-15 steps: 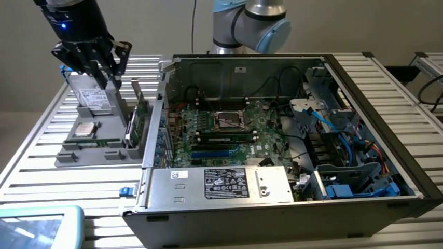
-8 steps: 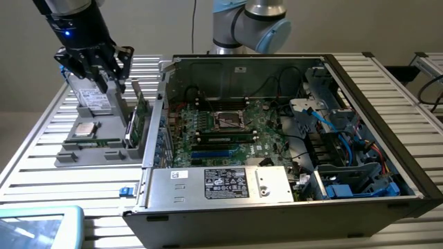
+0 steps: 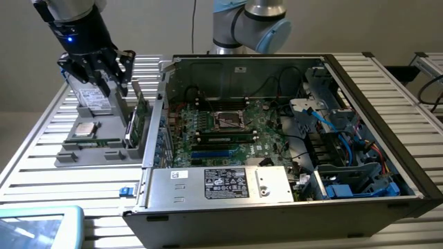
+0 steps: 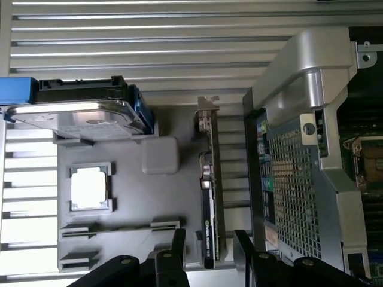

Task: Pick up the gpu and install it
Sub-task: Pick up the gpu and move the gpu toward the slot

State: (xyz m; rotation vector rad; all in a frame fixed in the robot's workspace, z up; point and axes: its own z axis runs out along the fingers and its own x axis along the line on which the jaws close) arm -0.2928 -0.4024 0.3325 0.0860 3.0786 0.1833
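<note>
Pickup stage: open end effector (image 4: 210, 242) hovers over the gpu (image 4: 207, 191) standing on edge in its tray (image 4: 131, 200), grab probably needs jaws squared to it.

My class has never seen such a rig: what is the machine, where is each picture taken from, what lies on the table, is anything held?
A robot arm ends in a gripper, a two-fingered clamp. One camera watches from outside; the other rides on the wrist. On the slatted table sit an open computer case and a grey holder with a hard drive, a processor chip and the gpu standing on edge. The gripper is open over the gpu, holding nothing.
</note>
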